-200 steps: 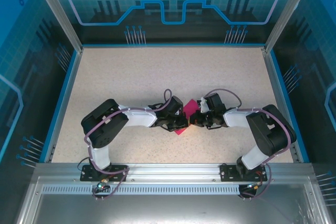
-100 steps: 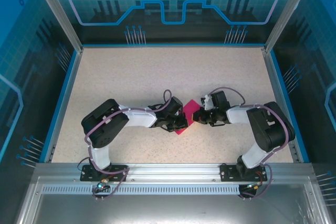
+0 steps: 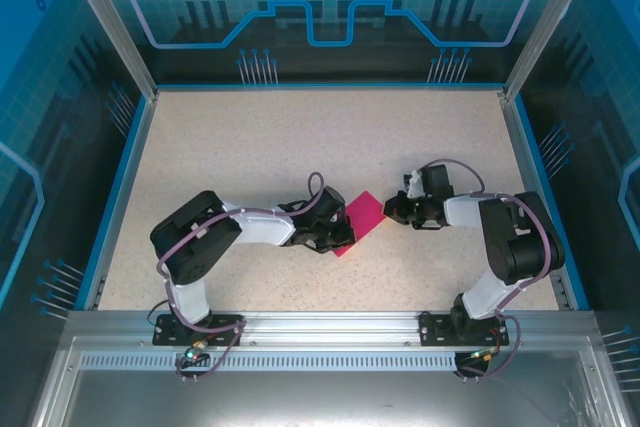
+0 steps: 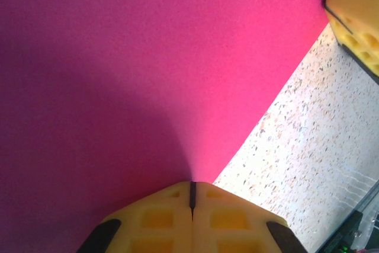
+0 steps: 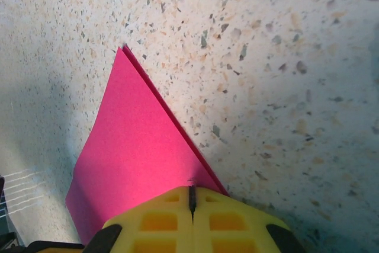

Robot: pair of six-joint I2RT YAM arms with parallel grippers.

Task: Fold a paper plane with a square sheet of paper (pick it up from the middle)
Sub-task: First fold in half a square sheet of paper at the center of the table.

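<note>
The square sheet of paper (image 3: 362, 217) is magenta-pink and lies flat on the speckled table, folded into two layers with a pointed corner (image 5: 125, 51). A finished paper plane is out of view. My left gripper (image 3: 347, 235) is shut, its yellow tips (image 4: 191, 191) pressed down on the sheet's near-left part (image 4: 148, 75). My right gripper (image 3: 388, 212) is also shut, its tips (image 5: 191, 197) resting at the sheet's right edge, just over the double-layered border (image 5: 136, 146). One of the right gripper's yellow fingers (image 4: 355, 16) shows at the top right of the left wrist view.
The speckled table (image 3: 300, 137) is ringed by a blue rim (image 3: 120, 187) and glass walls. Both arm bases are bolted to the metal rail (image 3: 320, 327) at the near edge.
My right gripper has slid right, off the middle of the sheet to its right edge, uncovering more pink paper. The left arm has barely moved.
</note>
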